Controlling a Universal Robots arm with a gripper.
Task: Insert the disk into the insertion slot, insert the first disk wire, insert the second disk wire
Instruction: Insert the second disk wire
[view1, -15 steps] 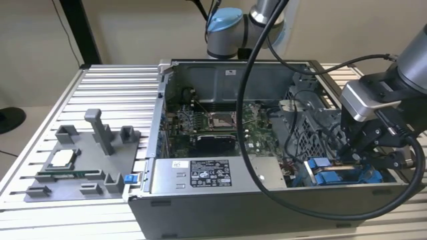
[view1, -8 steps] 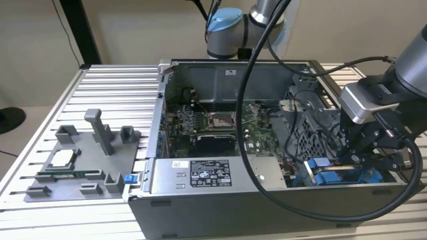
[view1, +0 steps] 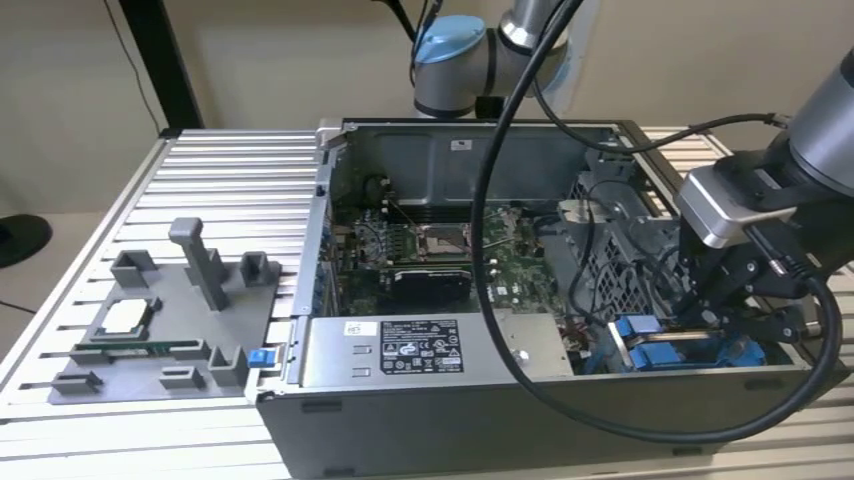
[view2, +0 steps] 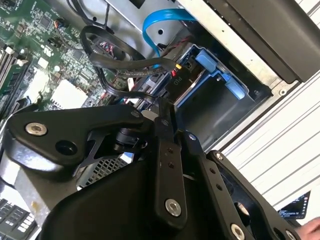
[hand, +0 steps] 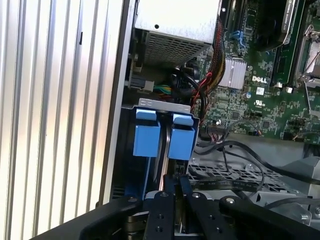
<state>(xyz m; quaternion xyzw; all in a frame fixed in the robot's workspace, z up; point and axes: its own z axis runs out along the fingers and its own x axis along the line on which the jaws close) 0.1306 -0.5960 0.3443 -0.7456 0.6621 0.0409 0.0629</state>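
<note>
Open computer case (view1: 441, 400) on a ribbed metal table (view1: 227, 190), side panel off, green motherboard (view1: 441, 250) exposed. End effector (view1: 721, 310): black, lowered into the case corner at the exterior view's right, directly over the insertion slot (view1: 667, 350); in both wrist views its fingers (hand: 170, 200) stand very close together at the slot's edge, but whether they are clenched on anything cannot be told, as the tips are masked by the linkage. Insertion slot: blue rails and two blue tabs (hand: 162, 135) visible, with the disk (hand: 161, 150) apparently seated edge-on between them, shown as a thin dark strip; its label and face are hidden. A black connector (view2: 181, 75) with black cable sits at the blue frame in the second wrist view, just beyond the fingers; whether it is fully plugged in cannot be made out. Blue flat cable (view2: 155, 25) loops above it. Grey power-supply box (view1: 427, 350) lies along the case's near wall. Grey plastic tray (view1: 160, 330) with posts rests on the table at the exterior view's left, right beside the case.
</note>
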